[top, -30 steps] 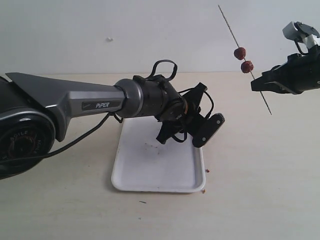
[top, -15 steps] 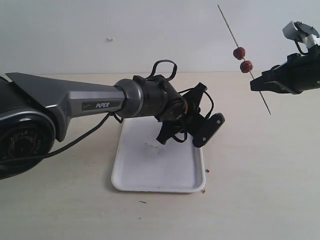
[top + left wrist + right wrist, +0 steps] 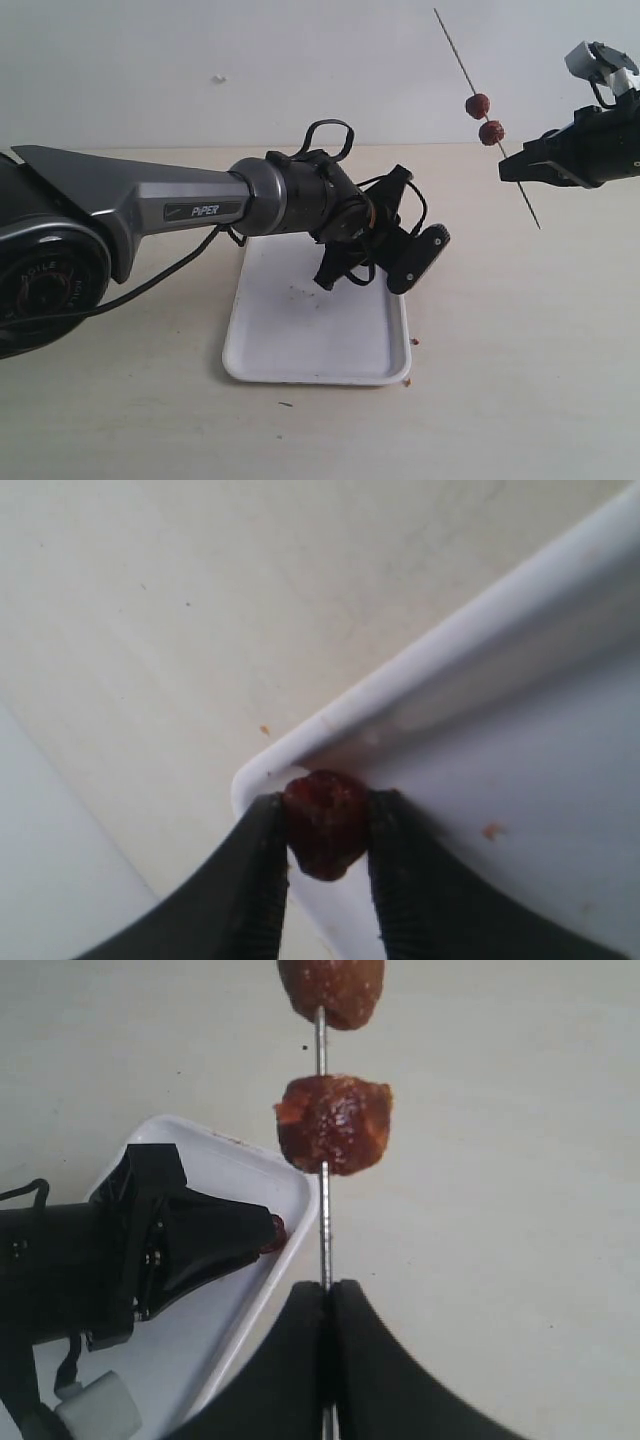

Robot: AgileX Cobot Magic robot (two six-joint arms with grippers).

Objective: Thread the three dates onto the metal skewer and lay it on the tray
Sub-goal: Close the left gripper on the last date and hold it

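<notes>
L gripper (image 3: pixel 327 818), jaws about half closed, pinches one small dark red-brown wrinkled date (image 3: pixel 322 830) at a corner of the flat white rectangular tray (image 3: pixel 300 345), just by its rim. R gripper (image 3: pixel 325 1295) is fully closed on the thin grey metal skewer (image 3: pixel 322 1228), held tilted in the air away from the tray, w/ a lower date (image 3: pixel 333 1135) and an upper date (image 3: pixel 330 985) threaded above the fingers.

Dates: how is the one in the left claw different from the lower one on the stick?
The pinched date sits in the left claw at the tray corner; the skewered date hangs midair. The pinched date is unpierced; the skewered date has the metal skewer through it. Both are red-brown.
</notes>
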